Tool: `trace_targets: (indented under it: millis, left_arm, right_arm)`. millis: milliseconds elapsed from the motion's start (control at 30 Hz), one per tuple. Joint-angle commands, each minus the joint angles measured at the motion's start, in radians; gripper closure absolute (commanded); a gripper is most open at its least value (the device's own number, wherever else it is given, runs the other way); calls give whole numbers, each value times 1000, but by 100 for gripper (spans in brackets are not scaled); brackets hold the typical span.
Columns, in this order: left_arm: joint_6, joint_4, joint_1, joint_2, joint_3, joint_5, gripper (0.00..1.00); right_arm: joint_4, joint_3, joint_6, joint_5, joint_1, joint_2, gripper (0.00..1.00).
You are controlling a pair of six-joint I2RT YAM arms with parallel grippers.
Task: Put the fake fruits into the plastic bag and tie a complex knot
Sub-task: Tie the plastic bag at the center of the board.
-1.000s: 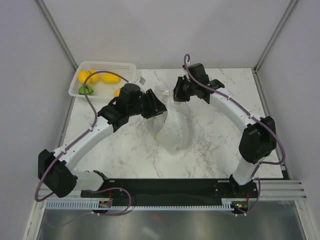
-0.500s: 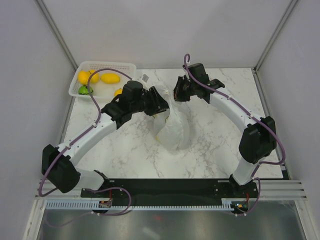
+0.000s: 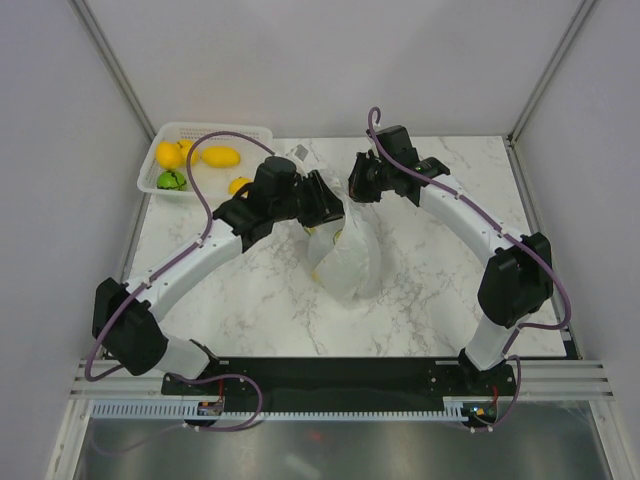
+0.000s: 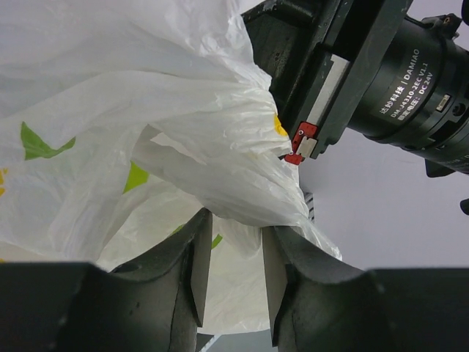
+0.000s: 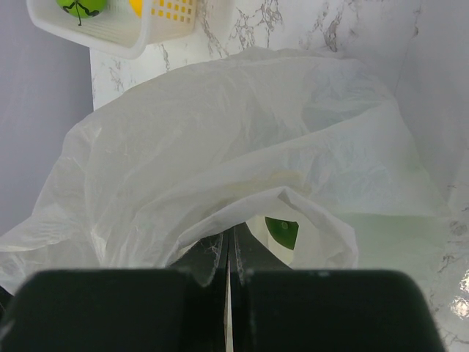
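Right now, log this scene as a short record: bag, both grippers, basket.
plastic bag: mid-table, top held up between the arms, no knot visible
right gripper: shut on the bag's edge
left gripper: jaws parted, a bag fold at their tips
basket: far left corner, yellow fruits and a green fruit inside

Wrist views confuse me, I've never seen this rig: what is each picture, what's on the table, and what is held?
These are two robot arms, each ending in a two-finger gripper. The top view looks down from above. Each wrist view looks along one arm's own fingers. On the marble table sit the plastic bag and a white basket with fake fruits. The right gripper is shut on the bag's film. The left gripper has its jaws apart, with a bag fold between them.
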Motion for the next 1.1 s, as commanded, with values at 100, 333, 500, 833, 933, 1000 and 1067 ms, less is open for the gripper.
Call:
trace_targets:
  millis: [100, 333, 500, 833, 933, 1000, 1067]
  left_arm:
    - [-48, 41, -12, 17, 43, 52, 56]
    - [-62, 39, -18, 5, 26, 62, 62]
    - [-60, 39, -20, 22, 42, 88, 85]
    - [43, -105, -11, 36, 117, 140, 98]
    - [118, -218, 8, 34, 155, 131, 98]
    - [161, -280, 22, 31, 171, 128, 98]
    - [193, -313, 31, 33, 180, 123, 98]
  right_arm:
    - [2, 49, -14, 18, 2, -8, 100]
    - [0, 48, -14, 23, 1, -6, 100]
    - [-4, 49, -15, 25, -2, -5, 100]
    - [-33, 58, -41, 52, -25, -3, 100]
    - [-55, 72, -66, 69, -34, 0, 100]
    - [-65, 78, -81, 78, -38, 0, 100]
    - [-72, 84, -86, 84, -38, 1, 100]
